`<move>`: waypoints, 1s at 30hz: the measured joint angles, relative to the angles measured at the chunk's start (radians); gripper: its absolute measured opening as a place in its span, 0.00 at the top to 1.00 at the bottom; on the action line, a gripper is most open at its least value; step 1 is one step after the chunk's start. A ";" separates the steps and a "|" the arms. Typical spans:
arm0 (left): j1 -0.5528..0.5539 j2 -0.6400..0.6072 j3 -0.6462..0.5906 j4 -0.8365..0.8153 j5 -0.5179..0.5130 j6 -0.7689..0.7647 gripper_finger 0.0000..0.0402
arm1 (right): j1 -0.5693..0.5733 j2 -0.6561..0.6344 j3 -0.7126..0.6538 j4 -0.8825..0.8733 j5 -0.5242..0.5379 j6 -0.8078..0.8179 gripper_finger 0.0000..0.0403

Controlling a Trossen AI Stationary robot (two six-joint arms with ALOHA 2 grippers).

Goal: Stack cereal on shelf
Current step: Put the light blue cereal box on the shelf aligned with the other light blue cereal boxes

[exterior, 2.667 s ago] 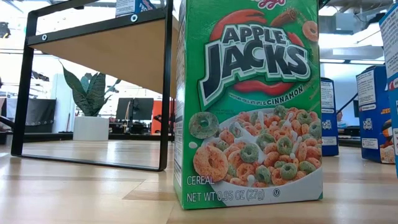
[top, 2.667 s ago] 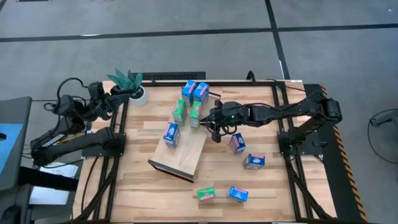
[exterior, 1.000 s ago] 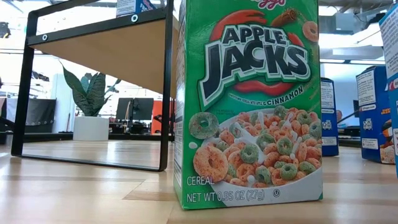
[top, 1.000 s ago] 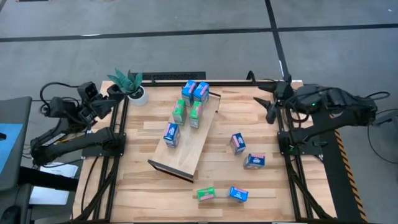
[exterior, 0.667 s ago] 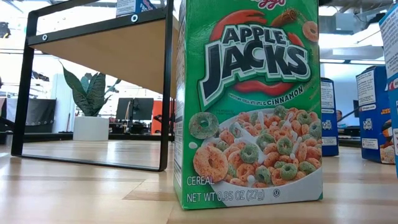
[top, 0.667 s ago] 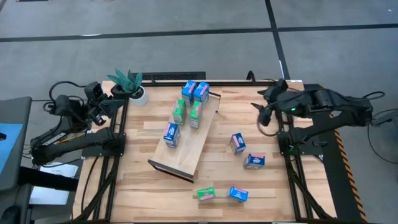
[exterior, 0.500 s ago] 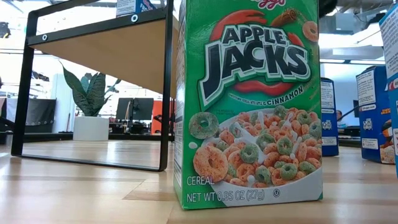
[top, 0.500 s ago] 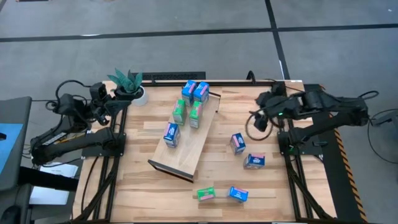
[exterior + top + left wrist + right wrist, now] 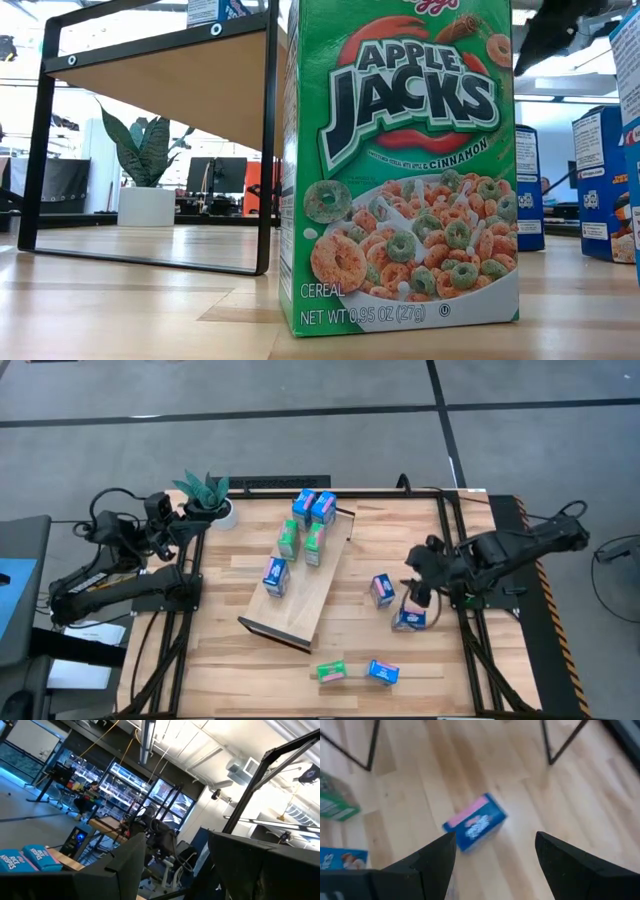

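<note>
— Where's the right gripper [image 9: 419,592]?

— Right of centre in the high view, fingers spread wide above a blue carton [image 9: 408,619] on the table [image 9: 230,670].

— And the shelf [image 9: 300,595]?

— Centre frame, five cartons standing on it. Left gripper [image 9: 172,530] waits upper left by the plant [image 9: 207,493], fingers apart.

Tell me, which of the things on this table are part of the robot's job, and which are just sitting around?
Part of the job:
- cereal boxes on the shelf, five
- shelf
- loose cereal boxes on the table, four
- right gripper, open above one blue box

Just sitting around:
- potted plant
- left gripper, waiting near the plant
</note>
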 joint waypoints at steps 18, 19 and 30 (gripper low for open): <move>0.000 0.000 0.000 -0.049 -0.003 0.000 0.49 | 0.338 0.200 -0.043 0.246 -0.094 0.238 0.29; 0.000 0.000 0.000 -0.054 -0.004 0.000 0.49 | 0.351 0.219 -0.043 0.248 -0.114 0.260 0.29; 0.000 0.000 0.000 -0.069 -0.030 0.001 0.49 | 0.421 0.334 0.158 0.186 -0.212 0.293 0.29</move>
